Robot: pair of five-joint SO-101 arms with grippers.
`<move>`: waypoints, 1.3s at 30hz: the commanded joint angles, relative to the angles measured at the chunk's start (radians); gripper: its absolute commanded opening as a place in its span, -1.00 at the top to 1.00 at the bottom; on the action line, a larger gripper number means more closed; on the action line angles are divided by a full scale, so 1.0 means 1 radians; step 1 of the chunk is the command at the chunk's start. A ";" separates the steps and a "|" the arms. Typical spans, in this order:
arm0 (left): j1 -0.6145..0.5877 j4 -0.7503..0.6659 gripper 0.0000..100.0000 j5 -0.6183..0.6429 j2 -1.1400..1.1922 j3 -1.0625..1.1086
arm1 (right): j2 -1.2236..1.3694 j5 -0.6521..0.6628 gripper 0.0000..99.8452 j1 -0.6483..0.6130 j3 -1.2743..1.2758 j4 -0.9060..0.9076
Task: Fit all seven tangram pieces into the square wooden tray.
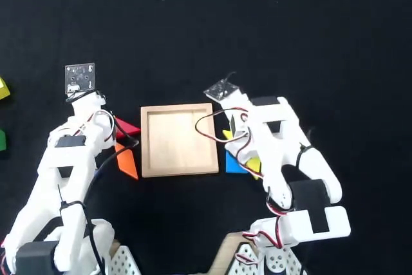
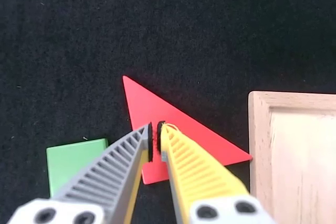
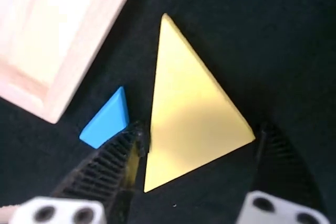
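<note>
Wood marks the centre of the high view: the square tray (image 1: 179,140) lies flat on the black cloth (image 1: 257,43). Just off its left edge lies the red triangle (image 2: 173,124). My left gripper (image 2: 155,141) has its fingers pressed together, the tips down over that triangle's face; I cannot tell whether they touch it. A green square (image 2: 73,160) sits just beside the red triangle, on the side away from the tray. Near the tray's lower left corner in the high view lies an orange piece (image 1: 127,163). Right of the tray, my right gripper (image 3: 197,145) is spread wide, one finger on either side of the yellow triangle (image 3: 189,124), which lies flat on the cloth. A small blue triangle (image 3: 107,119) rests between it and the tray's corner, near both but apart. At the far left edge of the high view, a yellow piece (image 1: 3,88) and a green piece (image 1: 2,140) lie well apart from the tray.
</note>
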 commanded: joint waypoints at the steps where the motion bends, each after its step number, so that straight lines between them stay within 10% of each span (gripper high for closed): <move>1: -0.007 -0.018 0.89 0.000 -0.005 -0.004 | 0.005 -0.003 0.34 -0.015 -0.007 -0.018; 39: -0.008 -0.018 0.89 0.000 -0.005 -0.002 | 0.007 -0.008 0.45 -0.018 0.018 -0.041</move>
